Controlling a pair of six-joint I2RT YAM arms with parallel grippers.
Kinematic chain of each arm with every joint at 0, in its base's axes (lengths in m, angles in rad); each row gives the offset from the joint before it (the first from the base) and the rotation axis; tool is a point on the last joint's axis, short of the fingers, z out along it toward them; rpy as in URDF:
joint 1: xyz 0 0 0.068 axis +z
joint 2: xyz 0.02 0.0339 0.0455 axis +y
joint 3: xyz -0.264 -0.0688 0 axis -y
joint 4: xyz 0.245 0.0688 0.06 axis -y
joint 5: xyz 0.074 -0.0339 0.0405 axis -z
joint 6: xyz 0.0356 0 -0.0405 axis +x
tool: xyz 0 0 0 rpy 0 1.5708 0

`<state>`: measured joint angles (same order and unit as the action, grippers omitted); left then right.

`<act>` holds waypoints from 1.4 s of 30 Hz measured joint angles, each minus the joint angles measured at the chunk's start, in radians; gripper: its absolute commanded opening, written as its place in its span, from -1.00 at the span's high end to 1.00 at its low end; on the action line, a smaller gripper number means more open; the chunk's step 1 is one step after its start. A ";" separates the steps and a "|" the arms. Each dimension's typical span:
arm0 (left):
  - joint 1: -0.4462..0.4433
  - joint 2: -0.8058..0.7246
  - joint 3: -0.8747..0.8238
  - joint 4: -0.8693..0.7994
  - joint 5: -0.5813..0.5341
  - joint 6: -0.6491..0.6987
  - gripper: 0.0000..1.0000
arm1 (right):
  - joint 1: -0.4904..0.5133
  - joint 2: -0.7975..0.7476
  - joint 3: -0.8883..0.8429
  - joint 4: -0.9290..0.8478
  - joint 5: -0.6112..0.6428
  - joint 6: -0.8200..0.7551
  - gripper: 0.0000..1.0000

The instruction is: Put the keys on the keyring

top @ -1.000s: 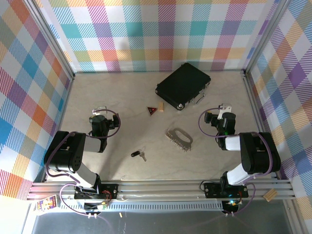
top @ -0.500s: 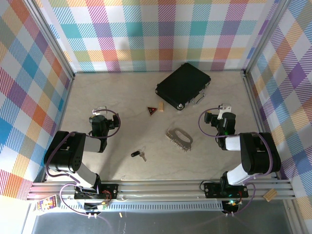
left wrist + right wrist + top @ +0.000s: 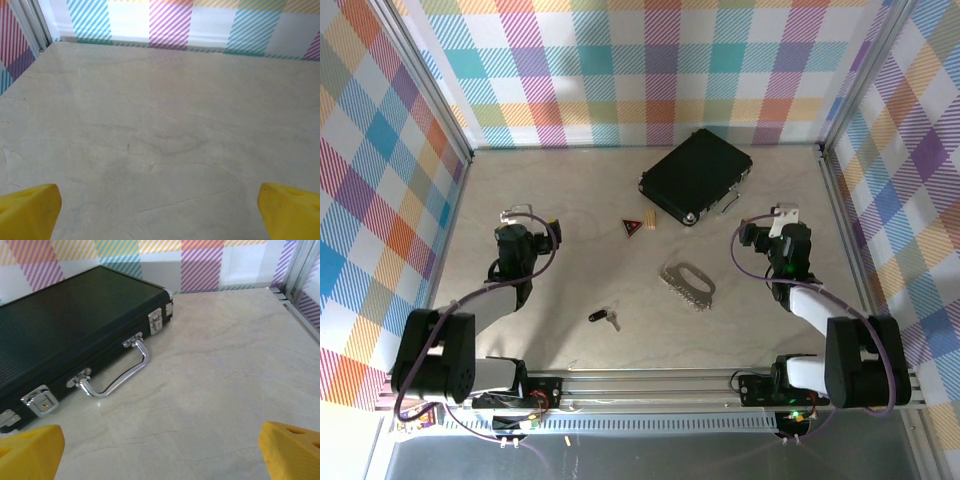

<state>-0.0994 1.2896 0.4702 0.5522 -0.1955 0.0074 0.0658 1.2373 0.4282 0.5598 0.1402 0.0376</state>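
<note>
Black-headed with a short silver blade, the keys [image 3: 604, 317] lie flat on the pale table [image 3: 570, 280], a little left of centre in the lower part of the overhead view. The keyring [image 3: 687, 283], a silvery oval loop with a fine chain along one side, lies up and to the right of them, near but apart. Neither is touched by an arm.

Higher in that view, a black case [image 3: 696, 177] sits at an angle near the back wall. A small red-and-black triangular tag [image 3: 631, 227] lies below its left corner, with a small wooden block [image 3: 650, 222] just beside the tag.

The left gripper [image 3: 520, 213] is at the left of the overhead view, well apart from the keys. In its wrist view its yellow fingertips [image 3: 30, 210] sit at the two bottom corners, spread wide, with bare table between them.

The right gripper [image 3: 782, 215] is at the right, just right of the case. Its yellow fingertips [image 3: 290, 450] are likewise spread wide and grasp nothing. Ahead of it the case [image 3: 65, 325] fills the upper left, its chrome handle [image 3: 120, 375] and latches [image 3: 156, 320] facing the camera.
</note>
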 measured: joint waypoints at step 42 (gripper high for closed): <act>-0.563 -0.272 0.221 -1.048 0.359 -0.362 -0.29 | 0.551 -0.168 0.283 -1.101 -0.214 0.387 -0.99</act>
<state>-0.6621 1.0180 0.6914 -0.4953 0.1631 -0.3550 0.6167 1.0691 0.7109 -0.5415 -0.0734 0.4244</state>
